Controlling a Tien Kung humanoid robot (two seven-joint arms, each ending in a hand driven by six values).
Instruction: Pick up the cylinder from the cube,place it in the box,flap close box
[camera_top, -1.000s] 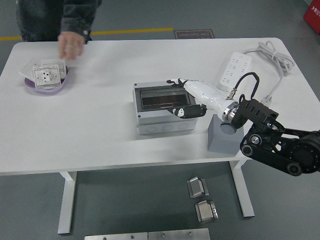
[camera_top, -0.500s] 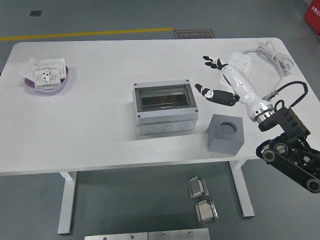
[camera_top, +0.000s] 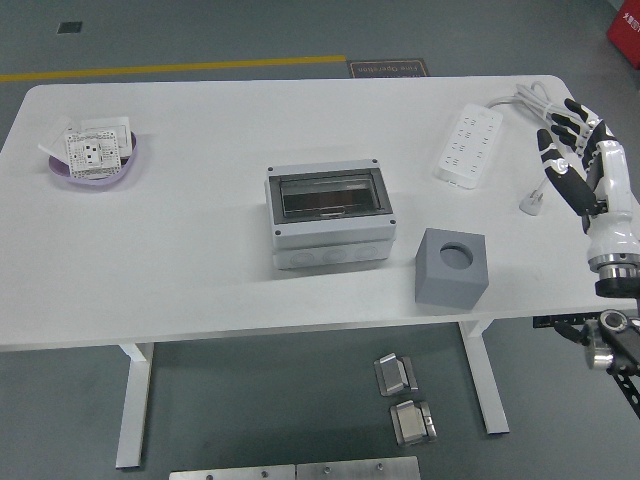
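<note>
The grey box (camera_top: 328, 216) stands at the table's middle with its dark clear flap lying shut over the top. The grey cube (camera_top: 451, 266) sits to its right near the front edge; the round hole in its top is empty. The cylinder does not show anywhere. My right hand (camera_top: 572, 140) is at the table's right edge, far from box and cube, its fingers spread and holding nothing. My left arm is out of view.
A white power strip (camera_top: 467, 147) with its cable (camera_top: 540, 105) and plug (camera_top: 531, 203) lies at the back right, close to my hand. A purple bowl (camera_top: 93, 165) with white socket plates stands at the far left. Metal parts lie on the floor below.
My right hand left the box's flap and swung right and back to the table's right edge. The person's hand above the purple bowl has gone from view.
</note>
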